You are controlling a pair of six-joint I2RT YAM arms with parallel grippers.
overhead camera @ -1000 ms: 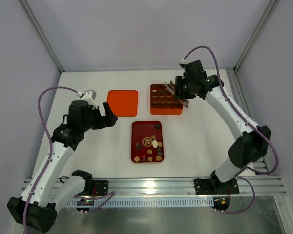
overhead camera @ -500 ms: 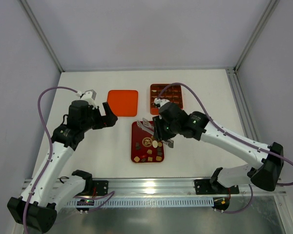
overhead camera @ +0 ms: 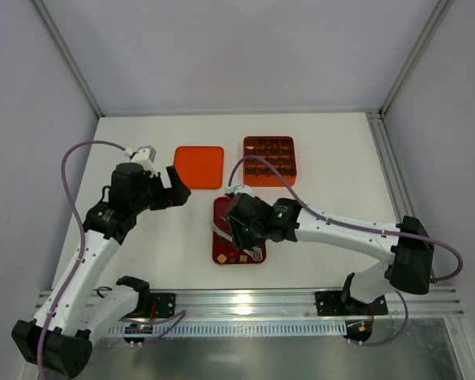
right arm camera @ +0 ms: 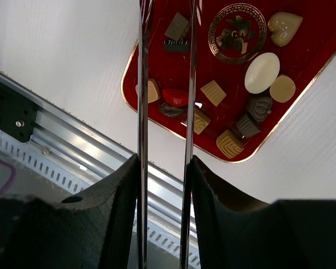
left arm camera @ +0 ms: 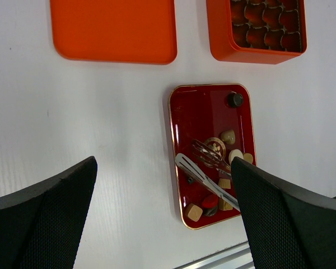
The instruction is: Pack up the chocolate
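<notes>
Gripping a pair of thin metal tongs (right arm camera: 143, 84) by their handles, the right gripper (right arm camera: 164, 168) hangs over the dark red tray (left arm camera: 199, 112), its jaws pressed against the two blades. The blades reach across the near half of the tray, and the left wrist view shows their tips above its left side, apart from each other; whether they touch a piece cannot be told. The chocolates (right arm camera: 262, 73) lie loose on the tray, most of them crowded into its near half: a cream oval, a tan round, a cream heart and several dark and tan squares. One dark piece (left arm camera: 235, 100) sits alone in the tray's far right corner. The left gripper (overhead camera: 180, 187) hovers to the left of the tray with its jaws spread wide and nothing between them. Beyond the tray stands the orange box (left arm camera: 218, 33) with its grid of compartments, and beyond the tray to the left lies a flat orange lid (overhead camera: 199, 166)
</notes>
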